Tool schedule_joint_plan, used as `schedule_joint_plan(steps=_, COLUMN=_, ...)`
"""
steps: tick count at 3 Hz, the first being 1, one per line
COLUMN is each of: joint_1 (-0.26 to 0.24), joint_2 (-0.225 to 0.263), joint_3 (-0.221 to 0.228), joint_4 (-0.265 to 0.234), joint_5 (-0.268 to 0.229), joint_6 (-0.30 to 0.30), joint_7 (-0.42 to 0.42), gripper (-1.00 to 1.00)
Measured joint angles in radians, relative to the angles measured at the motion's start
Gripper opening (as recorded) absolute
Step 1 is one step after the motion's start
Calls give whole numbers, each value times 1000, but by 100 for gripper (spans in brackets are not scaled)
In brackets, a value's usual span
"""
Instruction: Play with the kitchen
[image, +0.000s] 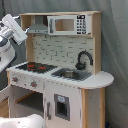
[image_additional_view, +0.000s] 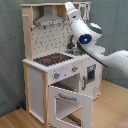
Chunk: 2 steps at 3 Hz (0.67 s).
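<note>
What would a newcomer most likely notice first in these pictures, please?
The tall toy kitchen fills both exterior views, its red-ringed hob beside the sink. In the second exterior view the oven door hangs open at the front, and the white robot arm reaches in from the second exterior view's right.

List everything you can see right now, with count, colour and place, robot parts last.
Kitchen: one, pale wood and white, centre in both exterior views.
Hob: one, black with red rings, countertop.
Sink: one, grey, beside the hob.
Faucet: one, black, behind the sink.
Hood: one, grey, above the hob.
Microwave: one, white, top shelf.
Oven door: one, white, hanging open.
Curtain: grey, behind.
Floor: wooden.
Arm: one, white, reaching over the counter.
</note>
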<state>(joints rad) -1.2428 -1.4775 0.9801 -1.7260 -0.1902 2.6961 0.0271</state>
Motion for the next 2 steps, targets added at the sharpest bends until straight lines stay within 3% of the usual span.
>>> schedule_joint_plan(steps=2, joint_1=-63, joint_2=17, joint_3=38, joint_4=97, joint_5=2, joint_6=-91, joint_7=168, gripper=100)
